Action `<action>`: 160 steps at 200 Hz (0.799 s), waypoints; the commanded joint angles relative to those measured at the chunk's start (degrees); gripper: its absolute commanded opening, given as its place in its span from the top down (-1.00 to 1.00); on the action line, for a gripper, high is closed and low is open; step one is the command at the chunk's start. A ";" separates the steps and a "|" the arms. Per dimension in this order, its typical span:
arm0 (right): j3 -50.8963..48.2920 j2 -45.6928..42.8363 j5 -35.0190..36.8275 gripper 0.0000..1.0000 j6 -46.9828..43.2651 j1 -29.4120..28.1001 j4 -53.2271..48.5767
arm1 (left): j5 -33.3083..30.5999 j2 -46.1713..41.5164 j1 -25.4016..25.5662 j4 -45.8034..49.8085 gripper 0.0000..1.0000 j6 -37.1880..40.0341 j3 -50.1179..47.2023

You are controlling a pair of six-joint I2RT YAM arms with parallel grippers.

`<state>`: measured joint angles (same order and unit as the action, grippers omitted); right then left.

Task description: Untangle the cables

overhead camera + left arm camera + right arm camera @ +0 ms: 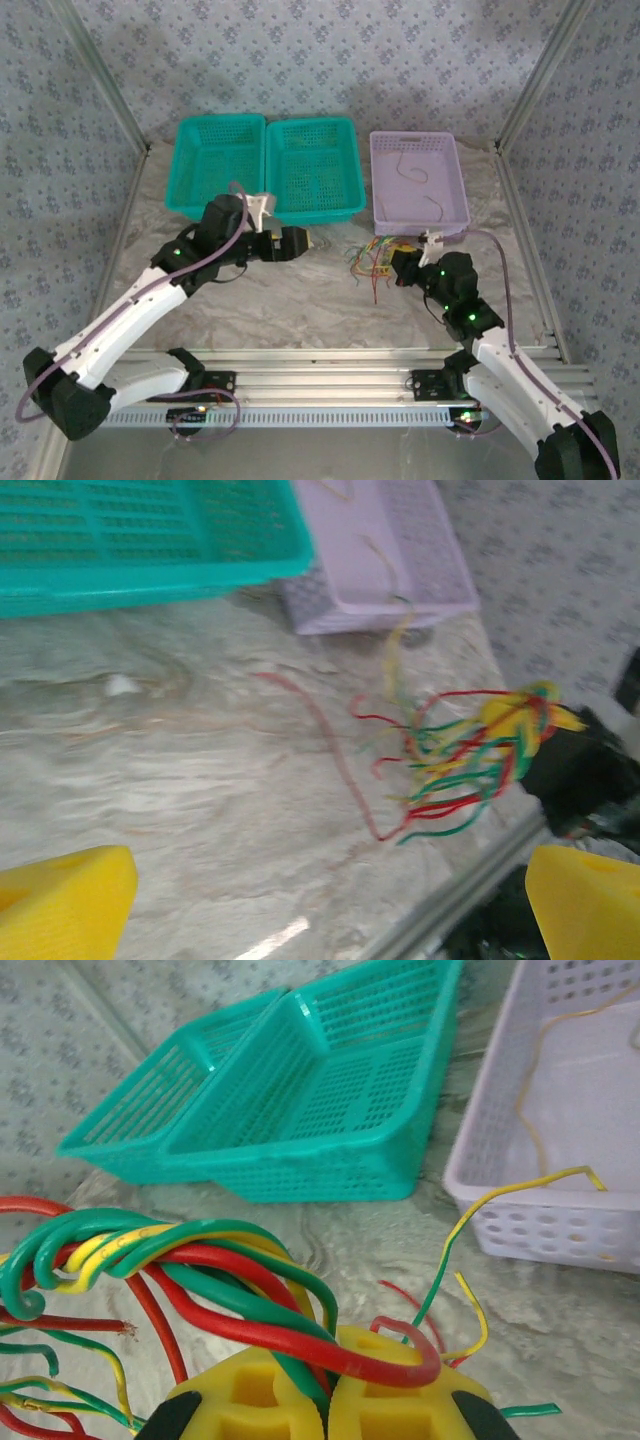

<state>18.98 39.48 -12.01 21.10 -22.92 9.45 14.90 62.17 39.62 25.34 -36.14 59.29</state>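
Loosely snarled green-yellow-red cables (225, 1260): right pincer (328, 1400) grips them, left pincer (325, 905) gapes.

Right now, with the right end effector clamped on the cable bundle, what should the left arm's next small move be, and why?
Probably ease the open left end effector to the loose ends of the cables and pinch one strand. The right end effector is shut on the bundle, anchoring it, and the ends fan out toward the empty left one.
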 commanded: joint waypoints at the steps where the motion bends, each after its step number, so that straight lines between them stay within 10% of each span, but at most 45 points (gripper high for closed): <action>1: 2.77 1.69 -4.97 1.00 -3.37 -2.12 2.99 | 5.12 3.26 3.43 -7.50 -0.99 0.01 2.86; 80: 6.71 8.03 -6.31 1.00 -9.55 -8.97 0.03 | 7.34 14.07 7.17 -4.35 -0.89 3.37 8.76; 160: 8.88 10.81 -4.05 1.00 -11.43 -10.76 -1.89 | 5.94 18.64 10.17 5.35 -0.23 9.51 13.90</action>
<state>25.26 50.70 -17.15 11.07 -33.32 7.84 21.19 79.70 48.80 26.00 -30.15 70.72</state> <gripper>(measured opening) 0.056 0.637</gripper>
